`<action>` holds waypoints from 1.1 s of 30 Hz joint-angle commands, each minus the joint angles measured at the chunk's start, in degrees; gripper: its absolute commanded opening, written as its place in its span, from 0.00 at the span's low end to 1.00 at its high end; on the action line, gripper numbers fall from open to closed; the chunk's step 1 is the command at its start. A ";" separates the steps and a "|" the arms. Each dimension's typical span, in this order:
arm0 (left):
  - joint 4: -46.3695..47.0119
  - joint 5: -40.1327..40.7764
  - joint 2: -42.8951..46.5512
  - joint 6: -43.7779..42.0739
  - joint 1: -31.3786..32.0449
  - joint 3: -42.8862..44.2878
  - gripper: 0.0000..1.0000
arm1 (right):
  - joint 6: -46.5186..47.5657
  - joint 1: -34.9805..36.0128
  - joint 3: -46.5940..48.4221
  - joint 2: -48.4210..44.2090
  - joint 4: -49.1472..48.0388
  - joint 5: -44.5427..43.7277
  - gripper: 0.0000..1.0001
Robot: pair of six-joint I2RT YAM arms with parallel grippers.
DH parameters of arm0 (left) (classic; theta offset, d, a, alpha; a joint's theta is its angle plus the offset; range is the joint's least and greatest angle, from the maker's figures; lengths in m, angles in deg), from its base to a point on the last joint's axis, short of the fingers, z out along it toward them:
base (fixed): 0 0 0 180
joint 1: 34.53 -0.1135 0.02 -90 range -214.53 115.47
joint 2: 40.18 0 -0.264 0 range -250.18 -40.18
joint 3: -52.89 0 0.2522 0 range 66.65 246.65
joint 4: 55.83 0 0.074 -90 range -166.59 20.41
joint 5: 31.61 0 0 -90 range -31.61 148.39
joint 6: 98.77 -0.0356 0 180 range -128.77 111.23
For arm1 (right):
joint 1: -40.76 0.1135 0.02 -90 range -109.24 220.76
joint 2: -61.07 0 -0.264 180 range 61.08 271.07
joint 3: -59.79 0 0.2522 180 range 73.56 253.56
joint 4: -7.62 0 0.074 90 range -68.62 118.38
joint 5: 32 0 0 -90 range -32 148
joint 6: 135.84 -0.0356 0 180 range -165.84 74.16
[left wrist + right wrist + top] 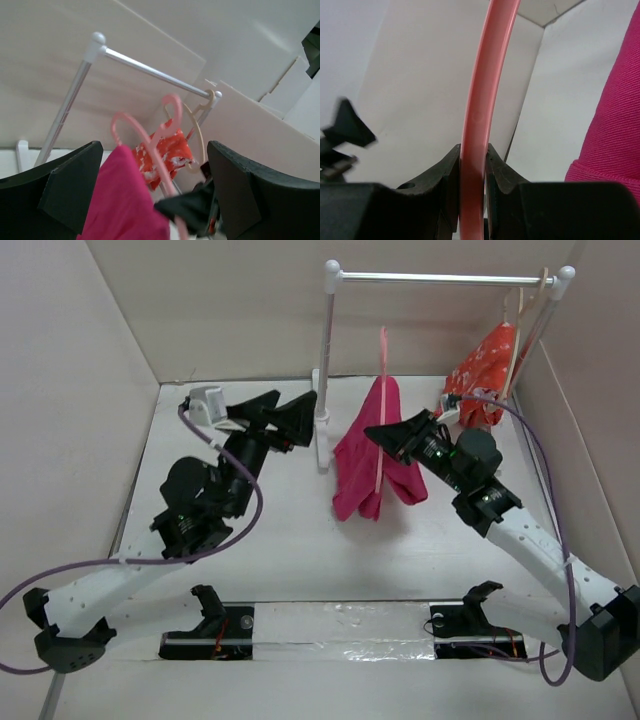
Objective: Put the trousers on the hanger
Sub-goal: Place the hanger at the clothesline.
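Observation:
The magenta-pink trousers (368, 455) hang folded over the salmon-pink hanger (381, 400), held upright above the table middle. My right gripper (384, 432) is shut on the hanger's thin bar (476, 120); the trousers show at the right edge of the right wrist view (615, 135). My left gripper (300, 412) is open and empty, left of the trousers beside the rack post. In the left wrist view the trousers (120, 200) and the hanger (150, 140) lie between my open fingers (70, 185).
A clothes rack with a white post (326, 370) and a metal rail (440, 278) stands at the back. An orange-red flowered garment (484, 370) hangs on a cream hanger (520, 310) at its right end. Walls enclose the table.

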 commanded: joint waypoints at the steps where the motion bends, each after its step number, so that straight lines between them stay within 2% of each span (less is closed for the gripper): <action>1: 4.04 2.36 5.86 2.34 -0.84 -10.11 0.82 | 2.30 -3.71 12.13 1.62 -9.69 4.44 0.00; 5: 5.71 4.56 12.12 5.68 -1.90 -26.17 0.78 | 2.39 -7.75 18.73 6.63 -8.02 6.02 0.00; 8: 6.68 5.17 15.12 6.48 -1.90 -33.83 0.78 | 0.99 -10.91 22.77 11.28 -8.46 9.27 0.00; 12: 5.54 7.11 16.52 6.13 -2.43 -39.74 0.78 | -1.03 -14.08 26.91 16.21 -9.34 12.35 0.00; 22: 7.56 6.06 19.08 5.78 -2.96 -46.52 0.78 | -2.27 -18.21 29.38 21.32 -10.30 13.67 0.00; 33: 5.62 7.38 20.57 5.51 -2.96 -46.08 0.78 | -2.97 -24.10 31.66 22.64 -9.87 17.36 0.00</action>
